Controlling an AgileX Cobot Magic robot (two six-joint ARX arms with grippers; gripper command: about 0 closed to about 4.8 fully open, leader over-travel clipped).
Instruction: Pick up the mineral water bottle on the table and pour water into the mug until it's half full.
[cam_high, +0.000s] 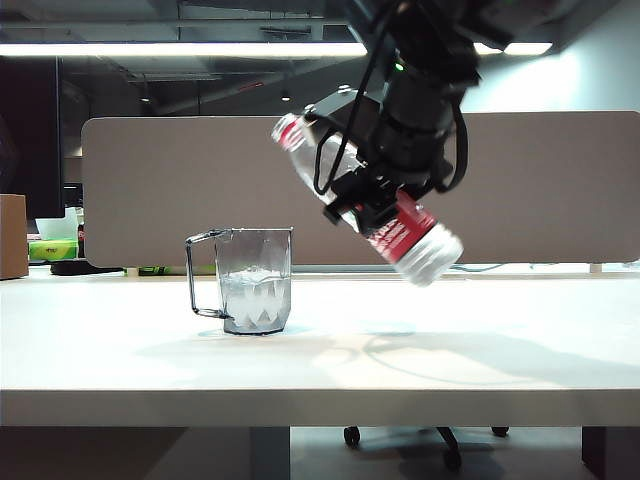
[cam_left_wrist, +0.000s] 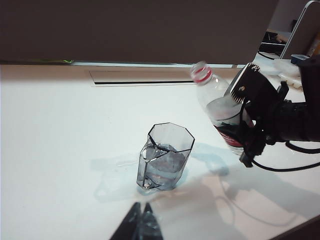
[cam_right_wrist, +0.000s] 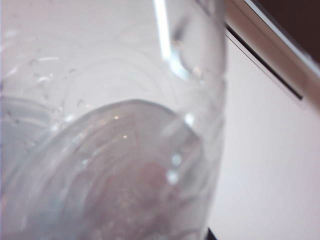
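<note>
The mineral water bottle (cam_high: 408, 232) hangs in the air, tilted, with its red-ringed neck up toward the mug and its base lower, away from it. My right gripper (cam_high: 372, 175) is shut on its middle, above the table (cam_high: 420, 370). The clear mug (cam_high: 255, 280) stands upright, below and to the left of the bottle's neck, with water in its lower part. In the left wrist view the mug (cam_left_wrist: 165, 157) is close ahead of my left gripper (cam_left_wrist: 141, 209), which is shut and empty; the bottle (cam_left_wrist: 214, 97) and the right gripper (cam_left_wrist: 252, 117) are beyond. The bottle (cam_right_wrist: 110, 150) fills the right wrist view.
A beige partition (cam_high: 180, 190) runs along the table's far edge. A brown box (cam_high: 12, 235) and green items (cam_high: 52, 250) sit at the far left. A slot (cam_left_wrist: 140, 77) lies in the tabletop behind the mug. A black cable (cam_left_wrist: 295, 167) trails from the right arm.
</note>
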